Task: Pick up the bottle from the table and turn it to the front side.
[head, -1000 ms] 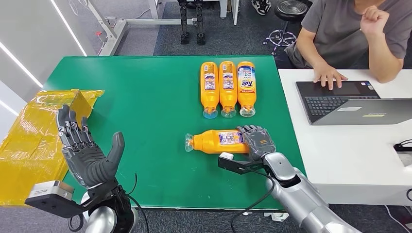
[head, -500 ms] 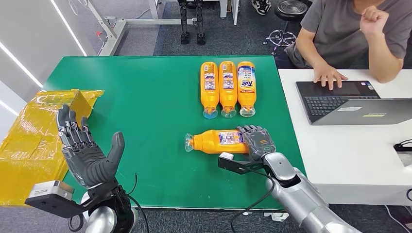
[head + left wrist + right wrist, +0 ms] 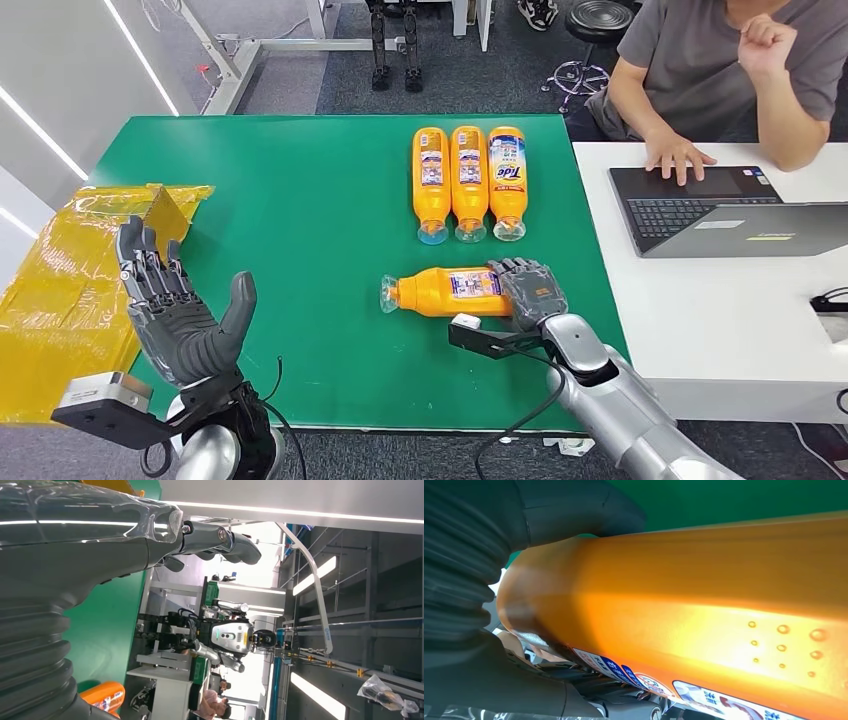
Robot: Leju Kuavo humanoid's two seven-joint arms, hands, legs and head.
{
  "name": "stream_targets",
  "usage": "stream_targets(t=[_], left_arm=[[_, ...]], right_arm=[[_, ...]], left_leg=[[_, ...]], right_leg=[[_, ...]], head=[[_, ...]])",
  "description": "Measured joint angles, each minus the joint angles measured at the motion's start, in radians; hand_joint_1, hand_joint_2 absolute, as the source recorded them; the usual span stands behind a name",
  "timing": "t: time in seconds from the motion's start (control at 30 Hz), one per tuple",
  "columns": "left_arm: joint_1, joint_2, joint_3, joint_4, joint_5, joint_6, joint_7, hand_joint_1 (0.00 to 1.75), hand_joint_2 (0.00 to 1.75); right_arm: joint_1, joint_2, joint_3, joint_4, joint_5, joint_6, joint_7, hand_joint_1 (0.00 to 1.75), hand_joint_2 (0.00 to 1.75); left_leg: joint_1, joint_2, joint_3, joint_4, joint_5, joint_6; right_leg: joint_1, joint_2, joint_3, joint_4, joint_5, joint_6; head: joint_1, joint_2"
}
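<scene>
— Green counter [image 3: 300, 200], and the bottle [image 3: 445, 292] was on its side near the front edge; right hand [image 3: 528, 290] was wrapped round its base, holding it just above the counter; left hand [image 3: 175, 310] hovered open, holding nothing.

— Any writing?

— "Tide" on one bottle in the row of three [image 3: 507, 180]; the held one's label was too small to read.

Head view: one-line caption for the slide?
Right hand grips the base of a sideways orange Tide bottle just above the green table; left hand open, raised.
</scene>
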Motion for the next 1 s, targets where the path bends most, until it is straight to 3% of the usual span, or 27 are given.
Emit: stream_targets(t=[1.0], left_arm=[[0.0,0.0,0.0,0.0,0.0,0.0,0.0,0.0,1.75]], right_arm=[[0.0,0.0,0.0,0.0,0.0,0.0,0.0,1.75,1.75]], left_leg=[[0.0,0.0,0.0,0.0,0.0,0.0]], right_leg=[[0.0,0.0,0.0,0.0,0.0,0.0]], head=[[0.0,0.0]])
